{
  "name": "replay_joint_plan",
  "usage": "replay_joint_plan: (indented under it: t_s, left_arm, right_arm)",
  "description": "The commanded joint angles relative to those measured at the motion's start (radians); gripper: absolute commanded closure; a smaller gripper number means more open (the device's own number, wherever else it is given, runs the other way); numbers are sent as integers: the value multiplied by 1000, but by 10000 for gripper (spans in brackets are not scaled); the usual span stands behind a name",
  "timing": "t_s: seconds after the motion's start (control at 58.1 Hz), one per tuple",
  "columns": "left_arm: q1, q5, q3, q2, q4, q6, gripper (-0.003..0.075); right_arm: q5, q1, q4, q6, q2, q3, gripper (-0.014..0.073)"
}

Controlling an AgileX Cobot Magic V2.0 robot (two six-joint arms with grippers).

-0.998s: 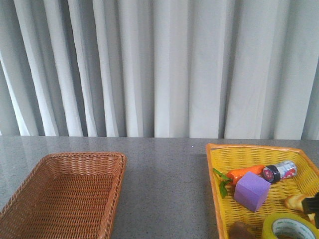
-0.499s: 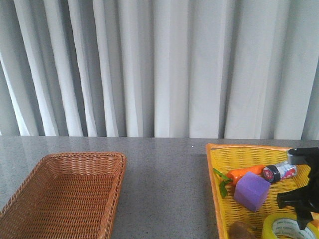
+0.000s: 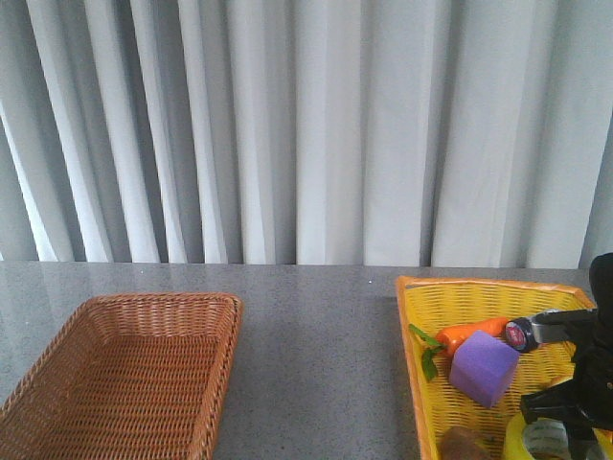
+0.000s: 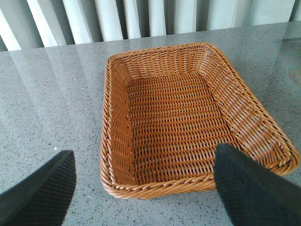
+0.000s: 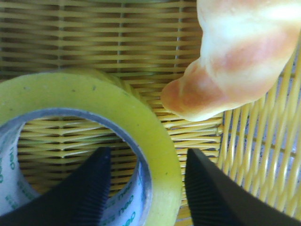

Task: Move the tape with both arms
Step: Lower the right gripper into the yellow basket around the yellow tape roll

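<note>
The right gripper (image 5: 143, 188) is down in the yellow basket (image 3: 421, 379) at the near right corner of the grey counter (image 3: 316, 364), its jaws parted and straddling the wall of the tape (image 5: 136, 132) — one finger inside the roll's white printed core, the other outside the yellow-green rim. The pads do not look pressed against the roll, so it is not clamped. The tape lies flat on the basket's weave, directly under the gripper. Just beyond the outer finger sits a croissant (image 5: 244, 56), close to the roll's rim; I cannot tell if they touch.

From the front, the black right arm hides part of the roll. Past the gripper, farther into the basket, lie a purple cube (image 3: 484, 369), an orange toy carrot (image 3: 469, 333) with green leaves, and a small bottle with a dark cap (image 3: 536, 331) on its side. Something brown (image 3: 465, 446) sits at the basket's near edge, beside the tape.

The left gripper (image 4: 146, 188) hangs spread wide over the counter, holding nothing, with an empty brown wicker basket (image 4: 113, 141) just ahead of its fingertips.
</note>
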Motion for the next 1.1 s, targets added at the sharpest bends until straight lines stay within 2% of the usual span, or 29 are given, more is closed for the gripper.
replay_joint_plan:
  t_s: [0.0,0.103,0.206,0.774,1.084]
  left_arm:
    - [-4,-78,-33,7,-1,0,132]
    - [-4,-78,-33,7,-1,0,132]
    - [-4,-78,-33,7,-1,0,132]
    - [-4,-78,-33,7,-1,0,132]
    - [-4,-78,-33,7,-1,0,132]
  right_arm:
    - [-7,-5,-18,-13,-41,-30,325]
    - [-3,-5,-18,-23,-41,-30,395]
    - [-1,-5,-18,-28,-41,-30,425]
    - [19,-5,-23,-39,-44,-30,431]
    - [19,-5,-23,-63,-53,-30,513]
